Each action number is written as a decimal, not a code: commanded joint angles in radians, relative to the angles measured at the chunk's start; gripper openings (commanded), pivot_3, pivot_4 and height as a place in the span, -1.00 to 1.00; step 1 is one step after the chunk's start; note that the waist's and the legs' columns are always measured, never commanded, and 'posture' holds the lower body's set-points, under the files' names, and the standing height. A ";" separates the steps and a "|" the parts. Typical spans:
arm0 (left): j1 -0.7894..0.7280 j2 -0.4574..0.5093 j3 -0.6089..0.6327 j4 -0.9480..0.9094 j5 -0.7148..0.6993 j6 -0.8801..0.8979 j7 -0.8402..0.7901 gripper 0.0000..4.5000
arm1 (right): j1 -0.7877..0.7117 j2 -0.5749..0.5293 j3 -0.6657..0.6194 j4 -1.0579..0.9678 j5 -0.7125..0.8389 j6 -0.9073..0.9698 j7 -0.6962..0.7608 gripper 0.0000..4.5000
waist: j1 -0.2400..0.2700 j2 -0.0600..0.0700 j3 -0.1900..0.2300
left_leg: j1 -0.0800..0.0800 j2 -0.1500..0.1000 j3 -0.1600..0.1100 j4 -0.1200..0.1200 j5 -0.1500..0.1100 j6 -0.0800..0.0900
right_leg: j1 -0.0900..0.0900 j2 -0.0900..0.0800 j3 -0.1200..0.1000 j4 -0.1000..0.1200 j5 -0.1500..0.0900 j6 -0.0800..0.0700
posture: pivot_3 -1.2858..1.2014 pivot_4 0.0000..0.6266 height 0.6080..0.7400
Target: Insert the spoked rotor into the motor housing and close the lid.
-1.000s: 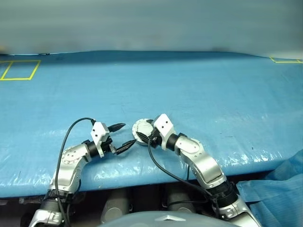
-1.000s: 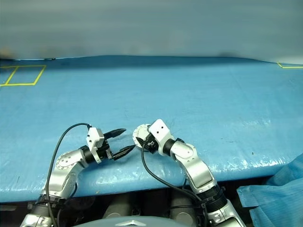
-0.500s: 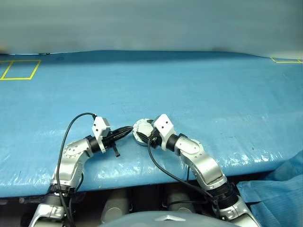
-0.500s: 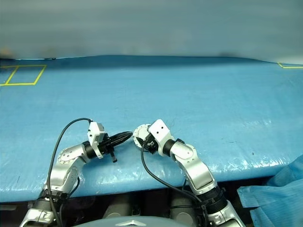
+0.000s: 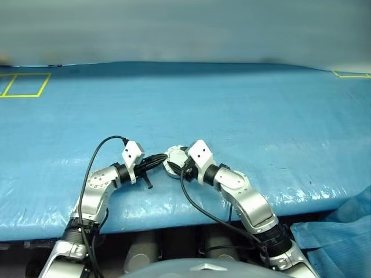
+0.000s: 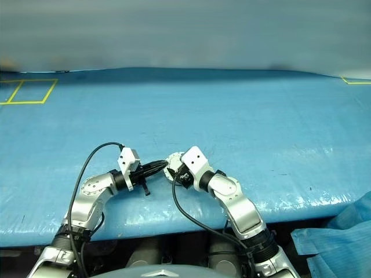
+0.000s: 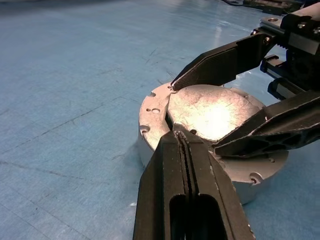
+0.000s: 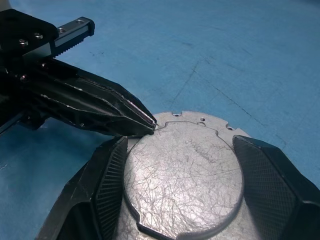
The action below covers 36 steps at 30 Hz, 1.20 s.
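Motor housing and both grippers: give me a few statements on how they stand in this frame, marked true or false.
1. The left gripper is shut, its tip at the edge of the lid. True.
2. The right gripper hangs apart from the motor housing. False: its fingers straddle the lid on the housing.
3. The lid's plain grey face is up. True.
4. The housing stands on a wooden bench. False: it rests on the blue table cover.
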 commanded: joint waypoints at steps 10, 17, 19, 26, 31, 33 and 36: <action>0.020 0.014 -0.036 -0.041 0.045 0.035 -0.001 -1.00 | 0.014 -0.023 -0.014 -0.077 0.007 0.005 0.018 0.98 | 0.004 0.000 0.000 | -0.001 0.000 0.000 0.000 0.000 0.001 | 0.000 0.000 0.000 0.000 0.000 -0.001 | 0.03 -0.52 1.00; 0.028 0.015 -0.036 -0.046 0.049 0.029 0.006 -1.00 | 0.041 -0.027 -0.119 -0.217 0.068 0.079 -0.008 0.98 | 0.008 0.000 0.000 | -0.001 0.000 0.000 0.000 0.000 0.000 | 0.000 0.000 0.000 0.000 0.000 0.000 | 0.03 -0.52 1.00; 0.036 0.017 -0.034 -0.050 0.049 0.025 0.007 -1.00 | 0.073 -0.020 -0.201 -0.286 0.144 0.144 -0.011 0.98 | 0.011 0.000 0.000 | -0.001 0.000 -0.001 0.000 -0.001 0.000 | 0.000 0.000 0.000 0.000 0.000 0.000 | 0.03 -0.52 1.00; 0.042 0.019 -0.034 -0.055 0.050 0.022 0.009 -1.00 | 0.164 0.049 -0.414 -0.371 0.437 0.448 -0.044 0.98 | 0.019 0.001 0.000 | -0.001 0.000 -0.001 0.000 -0.001 0.000 | 0.000 -0.001 0.000 -0.001 0.001 -0.005 | 0.03 -0.52 1.00; 0.042 0.015 -0.041 -0.057 0.049 0.019 0.008 -1.00 | 0.205 0.128 -0.518 -0.301 0.600 0.586 -0.084 0.98 | 0.019 0.001 0.000 | -0.001 0.000 -0.002 -0.001 -0.002 0.000 | 0.000 -0.001 0.000 -0.001 0.001 -0.005 | 0.03 -0.52 1.00; 0.043 0.016 -0.041 -0.058 0.049 0.018 0.009 -1.00 | 0.206 0.166 -0.537 -0.269 0.636 0.614 -0.115 0.98 | 0.019 0.002 -0.001 | -0.001 0.000 -0.002 -0.001 -0.002 0.000 | 0.000 -0.001 0.000 -0.001 0.001 -0.005 | 0.03 -0.52 1.00; 0.048 0.020 -0.040 -0.062 0.048 0.017 0.011 -1.00 | 0.199 0.207 -0.554 -0.244 0.665 0.633 -0.162 0.98 | 0.019 0.004 -0.002 | -0.001 0.000 -0.002 -0.001 -0.002 0.000 | 0.000 -0.001 0.000 -0.001 -0.001 -0.002 | 0.03 -0.52 1.00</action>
